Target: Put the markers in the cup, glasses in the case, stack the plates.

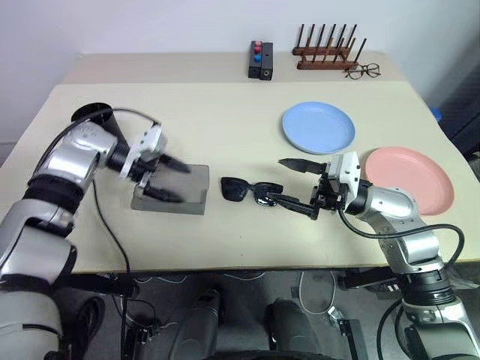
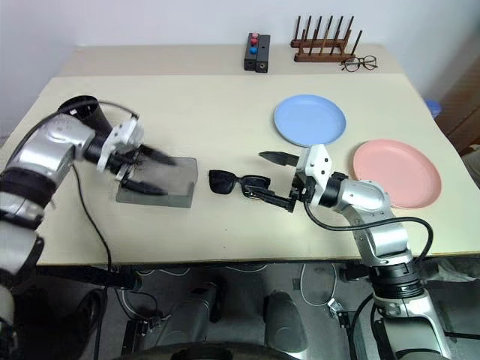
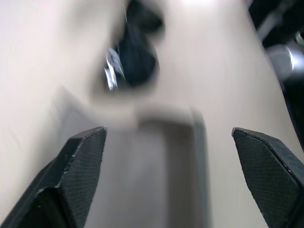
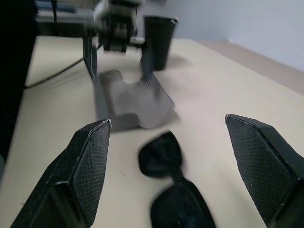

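Where the left gripper (image 1: 169,180) hangs over the grey glasses case (image 1: 174,193), its 2 black fingers stand wide apart, one above the case's far edge and one near its front edge, holding nothing. Case: flat on the beige table (image 1: 217,120), left of centre. Black sunglasses (image 1: 247,190): 1 pair, lying on the table just right of the case, apart from it. Right gripper (image 1: 291,184): jaws spread wide, empty, pointing toward the sunglasses from their right; its lower finger (image 1: 289,202) reaches right up to the near end of the frame, contact not clear. Black cup (image 4: 158,40): upright behind the left arm, near the table's left edge. Light blue plate (image 1: 318,127): beyond the right gripper. Salmon pink plate (image 1: 411,178): to that gripper's right, apart from the blue one. Far edge: wooden rack (image 1: 325,54), clear-lensed spectacles (image 1: 363,71) beside it, and a black box (image 1: 260,60) with red and blue tops.
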Available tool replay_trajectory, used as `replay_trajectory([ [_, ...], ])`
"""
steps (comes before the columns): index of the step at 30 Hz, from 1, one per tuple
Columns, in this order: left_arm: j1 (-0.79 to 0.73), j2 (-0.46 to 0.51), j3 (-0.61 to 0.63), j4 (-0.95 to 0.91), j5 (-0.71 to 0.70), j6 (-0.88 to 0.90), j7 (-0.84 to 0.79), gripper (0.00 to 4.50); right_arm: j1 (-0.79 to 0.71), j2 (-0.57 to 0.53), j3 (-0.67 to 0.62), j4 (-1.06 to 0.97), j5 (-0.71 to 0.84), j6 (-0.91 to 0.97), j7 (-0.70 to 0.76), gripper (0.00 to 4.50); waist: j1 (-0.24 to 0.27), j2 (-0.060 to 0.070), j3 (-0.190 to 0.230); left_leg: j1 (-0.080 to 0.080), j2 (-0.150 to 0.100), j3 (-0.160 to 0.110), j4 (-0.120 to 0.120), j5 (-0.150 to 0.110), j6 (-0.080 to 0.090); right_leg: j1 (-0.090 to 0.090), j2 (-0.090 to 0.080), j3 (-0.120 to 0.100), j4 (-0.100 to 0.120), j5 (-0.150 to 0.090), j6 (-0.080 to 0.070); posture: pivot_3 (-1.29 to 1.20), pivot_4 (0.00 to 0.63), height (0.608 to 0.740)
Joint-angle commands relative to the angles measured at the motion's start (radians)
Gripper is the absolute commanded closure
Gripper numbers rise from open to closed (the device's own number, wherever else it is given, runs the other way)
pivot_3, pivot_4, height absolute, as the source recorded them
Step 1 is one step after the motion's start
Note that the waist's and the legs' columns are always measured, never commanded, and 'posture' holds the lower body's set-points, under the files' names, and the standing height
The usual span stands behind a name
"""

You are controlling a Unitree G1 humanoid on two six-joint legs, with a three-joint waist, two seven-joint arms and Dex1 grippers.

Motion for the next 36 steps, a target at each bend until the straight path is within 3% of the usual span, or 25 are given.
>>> replay_trajectory([
  [1, -0.065, -0.117, 0.038, 0.076, 0.047, -0.003, -0.003, 0.05, 0.01, -0.018, -0.038, -0.016, 0.006, -0.02, 0.004, 0.58, 0.002, 0.0, 0.0, 0.0, 0.0, 0.0, 0.0, 0.0, 0.0, 0.0, 0.0, 0.0, 0.0, 0.0, 0.0, 0.0, 0.15, 0.74],
  [5, -0.12, -0.253, 0.059, 0.213, 0.165, -0.106, 0.003, 0.05, 0.044, -0.046, -0.056, -0.03, 0.0, -0.013, 0.004, 0.58, 0.0, 0.0, 0.0, -0.001, 0.0, 0.001, 0.0, 0.0, 0.0, 0.0, 0.0, 0.0, 0.0, 0.0, 0.0, 0.0, 0.15, 0.74],
  [12, -0.198, -0.405, 0.097, 0.396, 0.32, -0.223, 0.083, 0.05, 0.14, -0.094, -0.103, -0.066, -0.001, -0.012, -0.004, 0.58, 0.002, -0.001, 0.0, -0.001, 0.0, 0.001, 0.001, 0.0, 0.001, -0.001, 0.0, -0.001, 0.0, 0.0, 0.0, 0.0, 0.15, 0.74],
  [23, -0.211, -0.508, 0.132, 0.509, 0.496, -0.259, 0.193, 0.05, 0.169, -0.075, -0.096, -0.125, -0.011, -0.009, -0.068, 0.58, 0.001, -0.001, 0.0, -0.001, 0.0, 0.001, 0.003, -0.001, 0.001, 0.001, 0.0, -0.001, 0.0, 0.0, 0.001, 0.0, 0.15, 0.74],
  [26, -0.192, -0.52, 0.136, 0.515, 0.526, -0.262, 0.204, 0.9, 0.169, -0.074, -0.094, -0.129, -0.011, -0.01, -0.078, 0.58, 0.002, -0.001, 0.0, -0.001, 0.0, 0.0, 0.003, -0.001, 0.001, 0.001, 0.0, -0.001, 0.0, 0.0, 0.001, 0.0, 0.15, 0.74],
  [33, -0.171, -0.529, 0.163, 0.513, 0.566, -0.25, 0.174, 4.24, 0.153, -0.07, -0.084, -0.121, -0.017, -0.013, -0.087, 0.58, 0.004, -0.001, 0.0, 0.0, -0.001, 0.0, 0.003, -0.001, 0.001, 0.003, 0.0, -0.002, 0.0, 0.0, 0.001, 0.0, 0.15, 0.74],
  [34, -0.171, -0.53, 0.17, 0.513, 0.569, -0.248, 0.172, 4.48, 0.147, -0.068, -0.083, -0.118, -0.019, -0.014, -0.088, 0.58, 0.006, -0.001, 0.0, 0.001, -0.001, 0.0, 0.003, -0.001, 0.001, 0.004, 0.0, -0.002, 0.0, 0.0, 0.001, 0.0, 0.15, 0.74],
  [36, -0.17, -0.53, 0.18, 0.511, 0.574, -0.246, 0.168, 4.48, 0.135, -0.064, -0.078, -0.111, -0.023, -0.016, -0.088, 0.58, 0.005, 0.0, 0.0, 0.002, -0.001, -0.002, 0.006, -0.001, 0.001, 0.007, 0.0, -0.004, 0.0, 0.0, 0.001, 0.0, 0.15, 0.74],
])
